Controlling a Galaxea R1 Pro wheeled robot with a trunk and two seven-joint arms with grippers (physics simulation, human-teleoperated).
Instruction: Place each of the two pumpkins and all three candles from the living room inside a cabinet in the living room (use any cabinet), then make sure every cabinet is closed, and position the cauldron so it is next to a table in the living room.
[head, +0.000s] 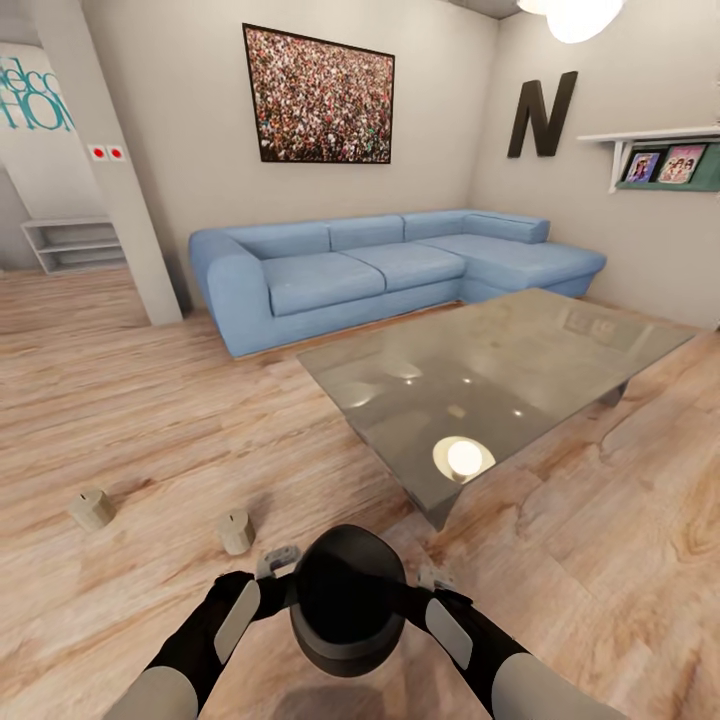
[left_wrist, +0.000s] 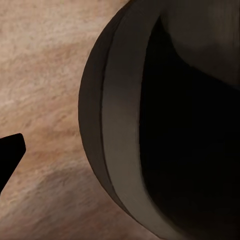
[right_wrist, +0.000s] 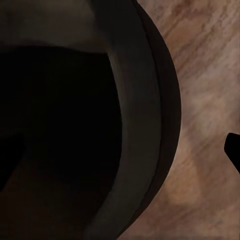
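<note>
The cauldron (head: 347, 598) sits between the 2 arms at the bottom of the head view, its wide dark mouth facing up, above the wood floor (head: 150, 400) and just short of the near corner of the table (head: 480, 380). It looks rigid, glossy and probably weighty, so a smooth belly would slip; I judge the thick rim, seen close in both wrist views, the better hold, one side each. The left gripper (head: 279, 563) and right gripper (head: 436, 578) flank that rim, but whether their fingers are spread or clamping it I cannot tell. 2 candles, one (head: 236, 531) just left of the cauldron and another (head: 91, 508) farther left, stand upright on the floor. Beyond the table is a blue sofa (head: 380, 262).
</note>
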